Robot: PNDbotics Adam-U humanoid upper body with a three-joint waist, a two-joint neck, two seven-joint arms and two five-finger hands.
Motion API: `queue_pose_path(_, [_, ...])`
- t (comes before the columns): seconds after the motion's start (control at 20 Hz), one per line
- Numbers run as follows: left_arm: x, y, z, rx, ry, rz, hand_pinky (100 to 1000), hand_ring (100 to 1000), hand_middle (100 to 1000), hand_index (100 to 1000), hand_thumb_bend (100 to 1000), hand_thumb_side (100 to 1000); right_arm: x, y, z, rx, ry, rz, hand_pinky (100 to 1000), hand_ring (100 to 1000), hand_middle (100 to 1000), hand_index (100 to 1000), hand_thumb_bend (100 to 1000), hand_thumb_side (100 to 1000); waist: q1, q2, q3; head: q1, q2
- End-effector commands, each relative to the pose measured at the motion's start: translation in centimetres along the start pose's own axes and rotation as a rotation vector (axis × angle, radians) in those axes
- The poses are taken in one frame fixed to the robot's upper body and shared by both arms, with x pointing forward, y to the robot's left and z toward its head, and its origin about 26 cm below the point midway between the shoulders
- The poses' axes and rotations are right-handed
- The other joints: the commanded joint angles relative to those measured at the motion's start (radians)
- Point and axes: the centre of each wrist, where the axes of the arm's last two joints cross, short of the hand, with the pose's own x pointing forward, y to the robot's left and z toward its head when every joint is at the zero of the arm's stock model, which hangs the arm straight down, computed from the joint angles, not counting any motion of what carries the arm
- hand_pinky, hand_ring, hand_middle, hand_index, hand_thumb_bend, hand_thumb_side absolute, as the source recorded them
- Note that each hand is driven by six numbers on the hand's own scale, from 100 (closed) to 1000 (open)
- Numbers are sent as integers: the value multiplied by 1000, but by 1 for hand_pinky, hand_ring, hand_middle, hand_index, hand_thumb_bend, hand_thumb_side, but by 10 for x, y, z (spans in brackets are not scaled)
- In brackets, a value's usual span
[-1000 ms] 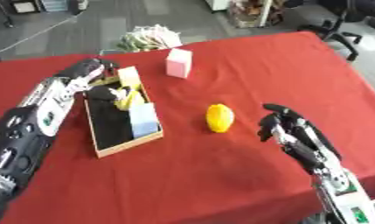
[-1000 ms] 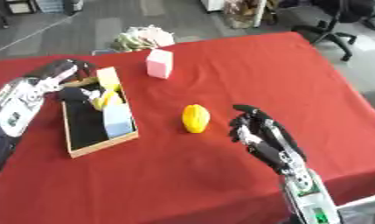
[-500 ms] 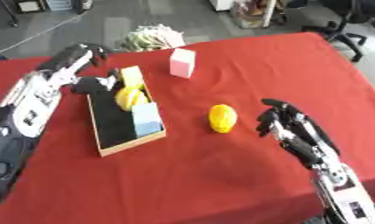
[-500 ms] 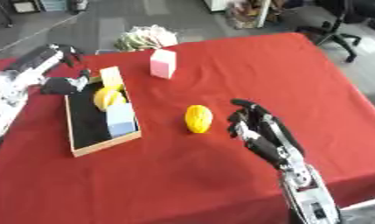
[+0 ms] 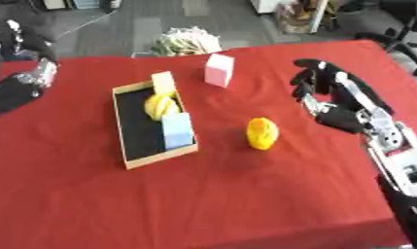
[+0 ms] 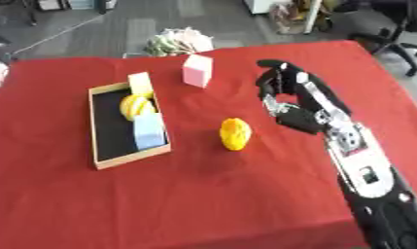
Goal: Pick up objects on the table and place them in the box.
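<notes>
The right robot hand [image 5: 335,99], fingers half-curled and holding nothing, is hovering beside the yellow lemon-shaped fruit [image 5: 262,133] (judged the next pick) and should be descending squarely, then carrying it into the shallow wooden box [image 5: 129,127].

The left hand [image 5: 34,73], over the box [image 5: 130,127] a second ago, is now withdrawn to the table's far left edge, clear of the box. The right hand [image 6: 289,99], earlier near the right edge, is now raised and further in, near the yellow fruit [image 6: 235,133], fingers half-curled, not touching it.
</notes>
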Motion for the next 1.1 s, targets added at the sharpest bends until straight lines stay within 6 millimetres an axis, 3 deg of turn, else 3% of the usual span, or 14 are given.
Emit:
queue_pose_path(0.05, [8, 3, 12, 66, -2, 51, 780, 638, 632, 859, 100, 595, -4, -28, -6, 156, 7, 199, 652, 725, 750, 933, 100, 230, -2, -18, 7, -4, 4])
queue_pose_path(0.2, [2, -10, 26, 78, 44, 95, 782, 639, 633, 860, 100, 616, -11, -40, -15, 310, 16, 332, 706, 783, 800, 946, 100, 161, -5, -24, 16, -8, 4])
queue_pose_path(0.4, [-4, -22, 41, 73, 90, 127, 782, 637, 631, 863, 100, 642, -29, -43, -23, 558, 77, 449, 775, 854, 856, 959, 100, 195, -9, -28, 20, -26, 4])
queue_pose_path(0.55, [-8, -30, 48, 71, 121, 146, 782, 634, 627, 863, 100, 661, -44, -42, -23, 693, 133, 484, 794, 870, 863, 959, 100, 349, -11, -30, 23, -34, 4])
queue_pose_path(0.85, [-15, -43, 57, 76, 170, 181, 781, 627, 620, 863, 100, 665, -61, -32, -29, 772, 173, 503, 806, 880, 872, 961, 100, 407, -11, -33, 30, -34, 4])
queue_pose_path(0.95, [-17, -47, 58, 72, 179, 191, 780, 624, 618, 863, 100, 692, -61, -28, -36, 776, 170, 520, 824, 893, 884, 963, 100, 376, -10, -33, 31, -35, 4])
queue_pose_path(1.1, [-17, -52, 58, 61, 182, 205, 780, 623, 616, 864, 100, 696, -63, -19, -42, 812, 163, 556, 830, 896, 885, 964, 100, 446, -8, -34, 35, -40, 4])
